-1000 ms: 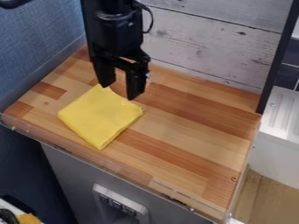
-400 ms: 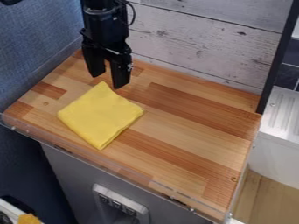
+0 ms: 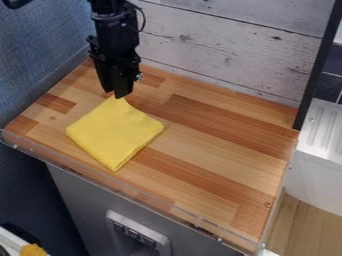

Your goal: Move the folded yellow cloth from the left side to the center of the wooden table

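Observation:
The black gripper (image 3: 115, 94) hangs down at the upper left of the wooden surface, its fingers brought together at the back corner of the yellow cloth (image 3: 115, 132). It is shut just above that corner, whose tip is hidden behind the fingers. The cloth lies folded into a rough square, turned cornerwise, with the rest of it flat on the wooden surface (image 3: 210, 150).
A blue wall (image 3: 40, 55) borders the surface on the left, and whitish wooden boards (image 3: 220, 50) stand behind it. A clear raised edge runs along the front. At the right are a dark upright post (image 3: 319, 60) and a white ribbed unit (image 3: 324, 127).
The gripper has moved left and toward the back, then its fingers have closed just above the cloth's back corner. The cloth has hardly moved.

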Robot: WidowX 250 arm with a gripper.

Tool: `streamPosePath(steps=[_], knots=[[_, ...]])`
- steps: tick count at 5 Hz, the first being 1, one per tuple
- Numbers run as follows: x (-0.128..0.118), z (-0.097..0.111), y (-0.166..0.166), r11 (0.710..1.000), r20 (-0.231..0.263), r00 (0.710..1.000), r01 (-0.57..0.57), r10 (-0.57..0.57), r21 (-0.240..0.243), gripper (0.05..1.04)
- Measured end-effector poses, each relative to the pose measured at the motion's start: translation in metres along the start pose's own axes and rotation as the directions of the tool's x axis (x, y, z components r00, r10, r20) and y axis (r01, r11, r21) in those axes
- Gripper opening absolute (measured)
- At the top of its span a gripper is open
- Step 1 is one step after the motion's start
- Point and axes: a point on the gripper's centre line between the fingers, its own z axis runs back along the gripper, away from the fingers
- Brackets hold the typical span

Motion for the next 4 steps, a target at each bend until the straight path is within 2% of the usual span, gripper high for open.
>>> streamPosePath(steps=[1,2,4], knots=[[0.0,-0.009,0.005,1.0,0.009,1.0,0.007,-0.008,0.009,0.165],[-0.003,-0.022,0.009,1.0,0.004,1.0,0.014,-0.014,0.016,0.071],[-0.01,-0.043,0.008,1.0,0.005,1.0,0.01,-0.01,0.027,0.063]])
